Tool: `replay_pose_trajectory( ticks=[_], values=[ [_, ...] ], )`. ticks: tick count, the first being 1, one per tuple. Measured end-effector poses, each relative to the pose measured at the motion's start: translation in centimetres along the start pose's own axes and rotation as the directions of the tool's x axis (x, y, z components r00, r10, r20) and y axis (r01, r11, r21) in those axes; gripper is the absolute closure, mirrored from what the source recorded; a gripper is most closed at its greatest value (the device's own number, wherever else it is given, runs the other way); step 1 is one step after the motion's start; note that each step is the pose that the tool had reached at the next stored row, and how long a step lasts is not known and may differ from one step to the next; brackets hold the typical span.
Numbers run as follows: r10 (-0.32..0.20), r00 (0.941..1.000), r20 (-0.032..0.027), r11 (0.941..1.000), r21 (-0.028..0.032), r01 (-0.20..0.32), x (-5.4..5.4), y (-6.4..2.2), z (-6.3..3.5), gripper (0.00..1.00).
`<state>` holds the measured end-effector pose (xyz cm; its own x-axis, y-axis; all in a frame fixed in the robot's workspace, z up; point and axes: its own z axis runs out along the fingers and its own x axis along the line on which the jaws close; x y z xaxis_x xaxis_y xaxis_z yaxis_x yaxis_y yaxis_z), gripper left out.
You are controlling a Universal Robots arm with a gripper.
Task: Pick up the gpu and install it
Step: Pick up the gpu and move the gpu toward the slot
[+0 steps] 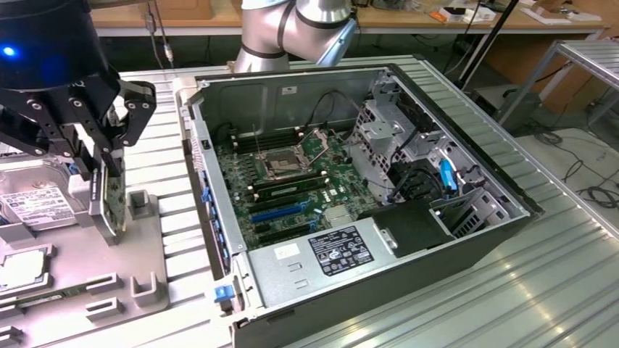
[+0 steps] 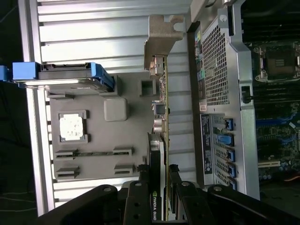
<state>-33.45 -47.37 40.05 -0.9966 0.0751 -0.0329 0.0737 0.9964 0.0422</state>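
You have the claw point(image 1: 100, 163) closed on the gpu point(image 1: 109, 206), gripping its top edge and holding it upright at the grey tray point(image 1: 68, 268), so its lower edge stays free for the open case point(image 1: 251, 94).

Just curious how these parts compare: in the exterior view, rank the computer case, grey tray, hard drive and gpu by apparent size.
1. computer case
2. grey tray
3. hard drive and gpu: unsure; the gpu is seen edge-on and the hard drive is partly hidden, so I won't rank them.
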Motion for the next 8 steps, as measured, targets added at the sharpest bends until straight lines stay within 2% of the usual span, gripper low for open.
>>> replay_pose_trajectory(
  ticks=[8],
  values=[
    [0.0,1.0,0.0,1.0,0.0,0.0,-0.03,0.03,-0.75,0.73]
  ],
)
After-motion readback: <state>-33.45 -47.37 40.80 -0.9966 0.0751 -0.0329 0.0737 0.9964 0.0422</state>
